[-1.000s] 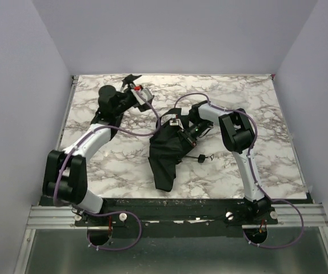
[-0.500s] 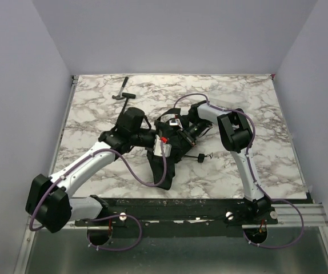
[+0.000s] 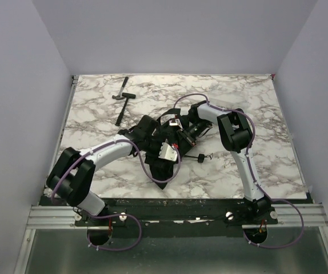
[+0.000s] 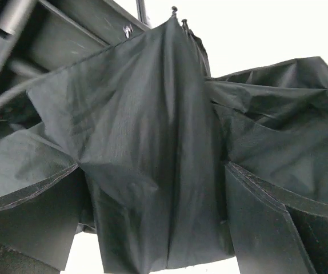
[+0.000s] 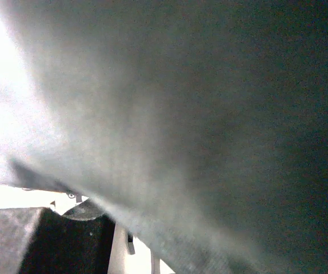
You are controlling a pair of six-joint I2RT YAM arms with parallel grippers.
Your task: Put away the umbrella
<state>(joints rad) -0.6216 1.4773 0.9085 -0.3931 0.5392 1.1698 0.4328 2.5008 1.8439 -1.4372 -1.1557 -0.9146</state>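
- Over the white, grey-veined marble table (image 3: 255,103), the top camera shows me the black compact umbrella (image 3: 159,165) lying near the middle. Its matte fabric is slack and crumpled into a rough wedge that narrows toward the near edge.
- From the same view, the left arm (image 3: 110,149) bends in from the left and its wrist end lies over the fabric. The right arm (image 3: 241,154) folds back from the right. The right gripper (image 3: 181,130) sits at the umbrella's far end, dark against dark, so I cannot tell whether it is clamped or slack.
- A thin black strap (image 3: 201,158) trails onto the marble just right of the fabric. A small black-handled hammer (image 3: 121,108) lies well apart, toward the far left.
- From the left wrist camera I get what the top view hides. The left gripper (image 4: 152,171) is released, with its flat dark fingers (image 4: 32,228) spread wide at the bottom corners. Finely woven cloth hangs between them in sharp pleats, and a thick, grooved dark frame crosses the upper left.
- On the right wrist camera, blurred dark fabric lies close to the lens and fills nearly everything. Only one blocky dark finger (image 5: 32,240) shows at the lower left, so this view alone does not settle the grip.
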